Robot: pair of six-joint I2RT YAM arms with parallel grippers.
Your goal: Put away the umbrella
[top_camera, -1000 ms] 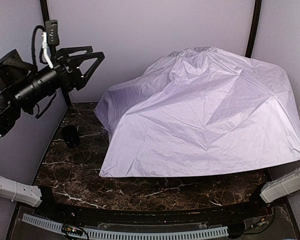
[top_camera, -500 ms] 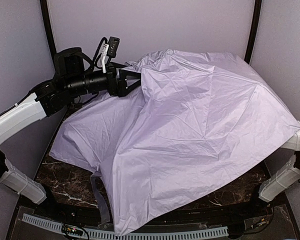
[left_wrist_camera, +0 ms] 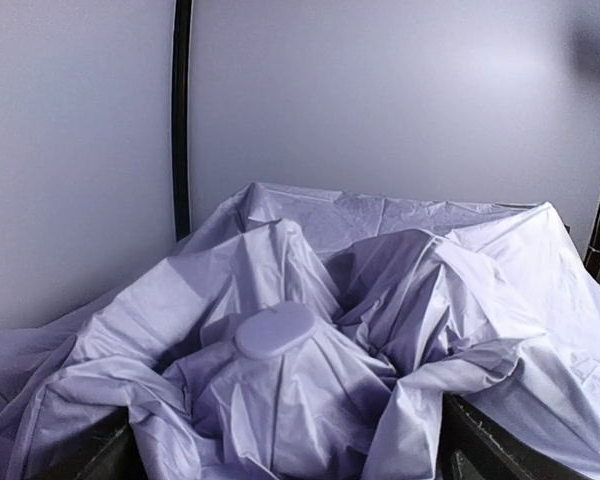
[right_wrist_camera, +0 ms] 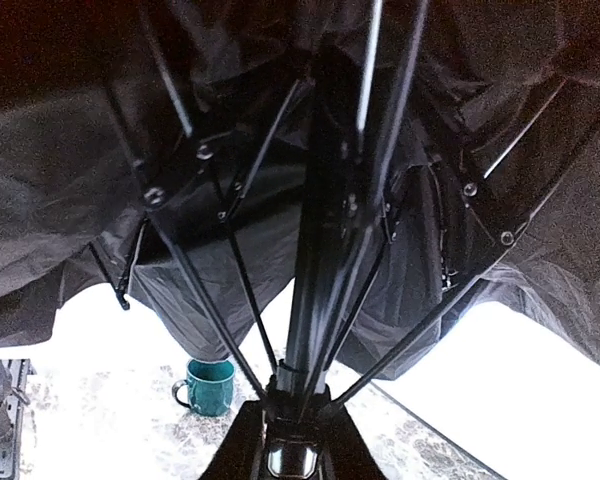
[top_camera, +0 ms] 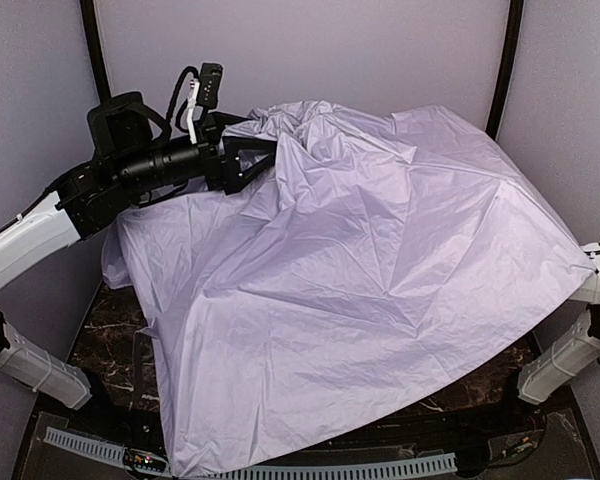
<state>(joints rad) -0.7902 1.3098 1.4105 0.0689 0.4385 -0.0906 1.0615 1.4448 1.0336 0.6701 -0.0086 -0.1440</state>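
The umbrella (top_camera: 380,290) stands spread, its pale lavender canopy draped over most of the table and past the front edge. My left gripper (top_camera: 246,156) is at the canopy's crumpled peak at the back left. In the left wrist view it (left_wrist_camera: 290,435) is open, with the round lavender top cap (left_wrist_camera: 275,328) and bunched fabric between its fingers (left_wrist_camera: 475,440). Under the canopy, my right gripper (right_wrist_camera: 295,415) is shut on the thin black shaft (right_wrist_camera: 315,300), among black ribs and the black lining. In the top view the fabric hides the right gripper.
A teal mug (right_wrist_camera: 210,385) stands on the marble table (top_camera: 110,320) under the canopy. Black frame posts (top_camera: 505,60) rise at the back corners against grey walls. The right arm's white link (top_camera: 570,360) shows at the right edge. A cable track (top_camera: 100,450) runs along the front.
My left arm swung from the left wall to the canopy's peak and its jaws opened wider. The canopy tilted and spread left and forward, covering the table's left side and front edge.
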